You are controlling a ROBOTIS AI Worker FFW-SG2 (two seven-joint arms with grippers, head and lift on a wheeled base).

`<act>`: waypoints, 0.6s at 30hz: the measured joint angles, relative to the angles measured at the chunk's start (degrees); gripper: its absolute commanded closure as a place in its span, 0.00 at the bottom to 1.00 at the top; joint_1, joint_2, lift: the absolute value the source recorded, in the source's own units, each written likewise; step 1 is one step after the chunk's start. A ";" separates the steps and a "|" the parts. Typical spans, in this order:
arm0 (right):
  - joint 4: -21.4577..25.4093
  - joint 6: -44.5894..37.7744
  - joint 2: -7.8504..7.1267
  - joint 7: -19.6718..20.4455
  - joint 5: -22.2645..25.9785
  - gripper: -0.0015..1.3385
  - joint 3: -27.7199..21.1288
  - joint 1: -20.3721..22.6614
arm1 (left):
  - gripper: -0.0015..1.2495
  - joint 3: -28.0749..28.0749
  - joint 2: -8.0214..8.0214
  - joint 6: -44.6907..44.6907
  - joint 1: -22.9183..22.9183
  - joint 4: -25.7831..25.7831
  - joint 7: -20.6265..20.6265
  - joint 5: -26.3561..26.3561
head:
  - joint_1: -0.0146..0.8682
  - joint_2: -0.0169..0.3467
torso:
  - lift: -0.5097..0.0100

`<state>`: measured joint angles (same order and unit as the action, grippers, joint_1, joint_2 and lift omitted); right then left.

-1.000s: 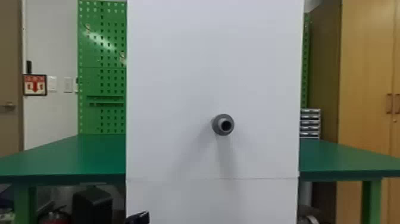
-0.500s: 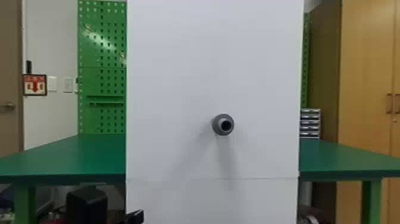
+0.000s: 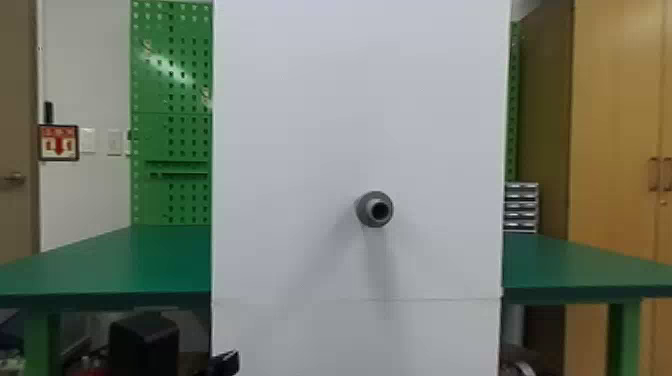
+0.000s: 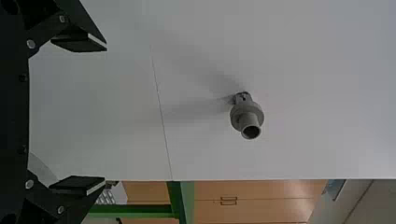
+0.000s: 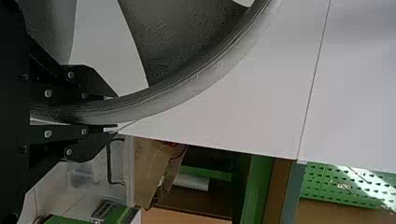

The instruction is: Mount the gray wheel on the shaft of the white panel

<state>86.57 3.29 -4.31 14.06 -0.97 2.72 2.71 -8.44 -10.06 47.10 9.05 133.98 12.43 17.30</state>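
At the bottom of the head view, the left gripper [image 3: 227,362] shows a black tip before the lower left of the white panel [image 3: 290,150]. The gray shaft [image 3: 375,209] juts out bare from the panel, right of its middle. In the left wrist view, the left gripper [image 4: 103,115] has its fingers wide apart and nothing between them, some way from the shaft [image 4: 247,116]. Seen from the right wrist, the right gripper [image 5: 112,113] is closed on the rim of the gray wheel [image 5: 187,88]; the panel lies beyond the wheel, part of which is cut off.
Behind the panel a green table [image 3: 125,265] extends to both sides. A green pegboard [image 3: 170,125] and wooden cabinets [image 3: 615,125] stand farther back. A cardboard box [image 5: 149,170] and a clear plastic bin [image 5: 98,163] appear in the right wrist view.
In the head view, the left gripper's tip has shifted slightly left and up, and the black shape at lower left has moved a little left. The shaft and panel keep their places.
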 measured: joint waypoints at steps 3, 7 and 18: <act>0.00 -0.77 0.00 0.00 0.82 0.93 0.05 -0.02 | 0.21 0.00 -0.03 -0.05 0.00 0.15 -0.01 -0.30 | 0.06 0.01 | 0.02; 0.45 -2.36 0.05 0.00 2.04 0.93 0.12 -0.42 | 0.21 0.00 -0.04 -0.16 -0.03 0.56 -0.02 -1.20 | 0.06 0.01 | 0.02; 5.91 -11.41 1.53 0.00 3.05 0.93 -1.22 -2.16 | 0.21 0.30 0.04 -1.35 -0.64 1.39 -0.77 -2.56 | 0.06 0.01 | 0.02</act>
<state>92.48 -8.12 -2.78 14.06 2.07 1.50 0.55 -8.14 -10.03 45.76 8.41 135.38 11.67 14.74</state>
